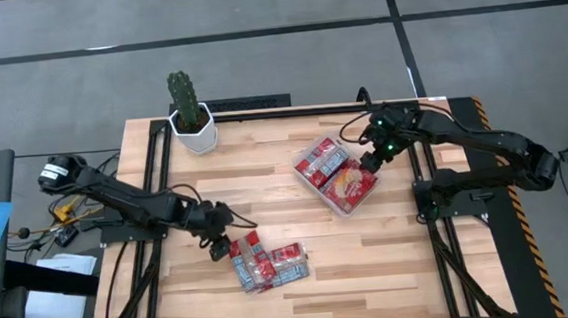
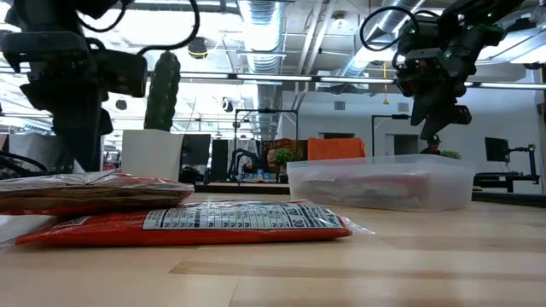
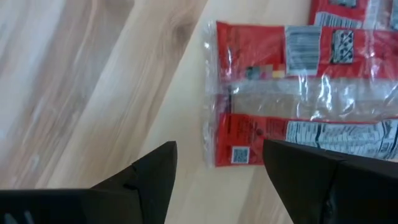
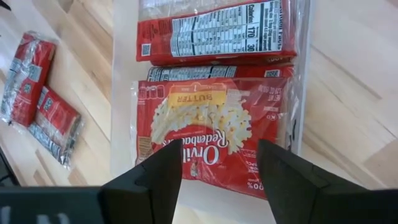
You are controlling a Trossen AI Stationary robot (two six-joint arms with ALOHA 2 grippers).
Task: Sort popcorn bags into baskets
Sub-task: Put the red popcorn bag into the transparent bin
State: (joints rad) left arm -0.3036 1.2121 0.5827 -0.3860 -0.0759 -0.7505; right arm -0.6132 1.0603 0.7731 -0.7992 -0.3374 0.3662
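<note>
Fingers partly open on the left gripper (image 3: 217,168), holding nothing, a popcorn bag (image 3: 298,93) just ahead. Right gripper (image 4: 219,165), also partly open and empty, hovers over the tray (image 1: 318,192).

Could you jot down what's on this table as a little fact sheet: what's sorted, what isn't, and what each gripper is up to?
Surface: wooden table
Container: clear plastic basket, right of centre
Sorted: popcorn bags in the basket, at least three, one face up on top
Unsorted: loose popcorn bags near the front edge, exact count hard to tell
Left gripper: open, empty, beside the loose bags
Right gripper: open, empty, above the basket
Other: potted cactus at the back left
</note>
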